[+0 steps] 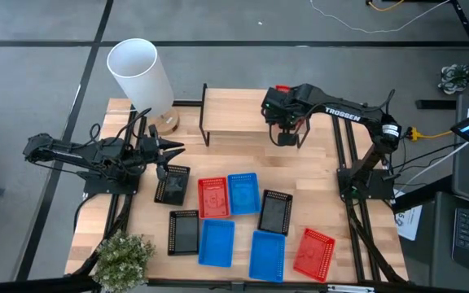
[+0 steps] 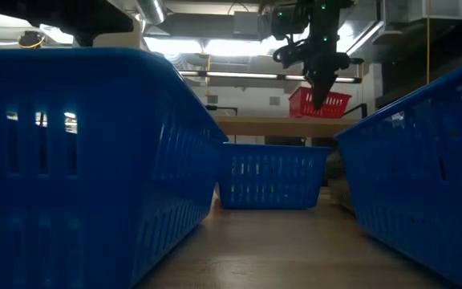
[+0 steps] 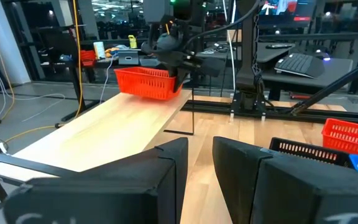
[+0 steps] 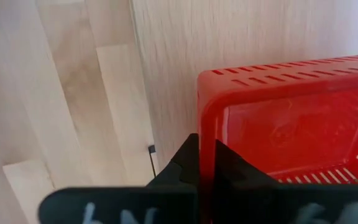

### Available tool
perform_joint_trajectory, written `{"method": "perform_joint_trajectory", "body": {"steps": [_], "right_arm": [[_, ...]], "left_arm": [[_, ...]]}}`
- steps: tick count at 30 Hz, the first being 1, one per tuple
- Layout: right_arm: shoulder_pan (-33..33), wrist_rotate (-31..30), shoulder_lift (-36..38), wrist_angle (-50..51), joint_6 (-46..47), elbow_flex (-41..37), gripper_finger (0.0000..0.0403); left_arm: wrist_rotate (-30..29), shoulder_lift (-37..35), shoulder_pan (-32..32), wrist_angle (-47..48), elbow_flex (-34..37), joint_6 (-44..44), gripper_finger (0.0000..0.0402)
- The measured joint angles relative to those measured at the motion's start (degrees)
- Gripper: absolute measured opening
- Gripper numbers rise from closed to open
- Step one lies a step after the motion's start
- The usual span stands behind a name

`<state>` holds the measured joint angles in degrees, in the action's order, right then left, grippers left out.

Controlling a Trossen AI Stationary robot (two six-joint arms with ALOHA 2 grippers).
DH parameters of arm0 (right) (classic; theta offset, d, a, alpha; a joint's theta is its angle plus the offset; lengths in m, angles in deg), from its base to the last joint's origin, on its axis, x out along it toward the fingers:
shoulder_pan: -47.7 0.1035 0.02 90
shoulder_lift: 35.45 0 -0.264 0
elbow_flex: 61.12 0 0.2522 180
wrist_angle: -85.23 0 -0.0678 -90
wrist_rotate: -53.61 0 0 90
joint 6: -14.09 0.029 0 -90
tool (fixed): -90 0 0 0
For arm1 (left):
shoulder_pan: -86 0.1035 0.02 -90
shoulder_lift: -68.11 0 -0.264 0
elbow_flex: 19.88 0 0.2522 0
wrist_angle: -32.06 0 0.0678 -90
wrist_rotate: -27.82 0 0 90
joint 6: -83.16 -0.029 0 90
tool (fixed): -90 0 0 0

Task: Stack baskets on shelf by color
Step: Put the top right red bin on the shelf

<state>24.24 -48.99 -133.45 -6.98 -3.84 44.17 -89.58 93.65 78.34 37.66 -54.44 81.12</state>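
My right gripper (image 1: pixel 287 130) is shut on a red basket (image 3: pixel 145 82) over the right end of the shelf (image 1: pixel 234 114), a light wood plank on thin black legs. My left gripper (image 3: pixel 197 158) is open and empty over the table's left part, near the shelf's left end. On the table in front of the shelf, resting on their bottoms, lie other baskets: black (image 1: pixel 172 185), red (image 1: pixel 213 197), blue (image 1: pixel 243 194), black (image 1: pixel 275 212), black (image 1: pixel 183 232), blue (image 1: pixel 216 242), blue (image 1: pixel 267 254) and red (image 1: pixel 314 252). My right gripper pinches the rim of one wall (image 4: pixel 205 124) of the red basket, one finger inside the basket and one outside. The fingers (image 2: pixel 321 80) come from above, pointing down. The basket hangs slightly tilted just over the shelf top (image 2: pixel 279 122); I cannot tell whether it touches.
A white cylinder (image 1: pixel 141 72) on a round wooden base stands at the table's far left corner, and a small plant (image 1: pixel 124 256) at the near left corner. Two blue baskets (image 2: pixel 79 160) fill most of the low view. The shelf's left and middle parts (image 3: pixel 104 134) are bare.
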Motion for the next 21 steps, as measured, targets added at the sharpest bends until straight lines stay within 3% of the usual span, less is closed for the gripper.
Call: {"method": "perform_joint_trajectory", "body": {"steps": [11,21], "right_arm": [[0.0,0.4,0.0,-0.4,1.5,0.4,0.0084],[0.6,1.2,0.0,8.1,6.7,10.7,0.0112]], "left_arm": [[0.0,0.0,0.0,0.0,0.0,0.0,0.0069],[0.0,0.0,0.0,0.0,0.0,0.0,0.0069]]}}
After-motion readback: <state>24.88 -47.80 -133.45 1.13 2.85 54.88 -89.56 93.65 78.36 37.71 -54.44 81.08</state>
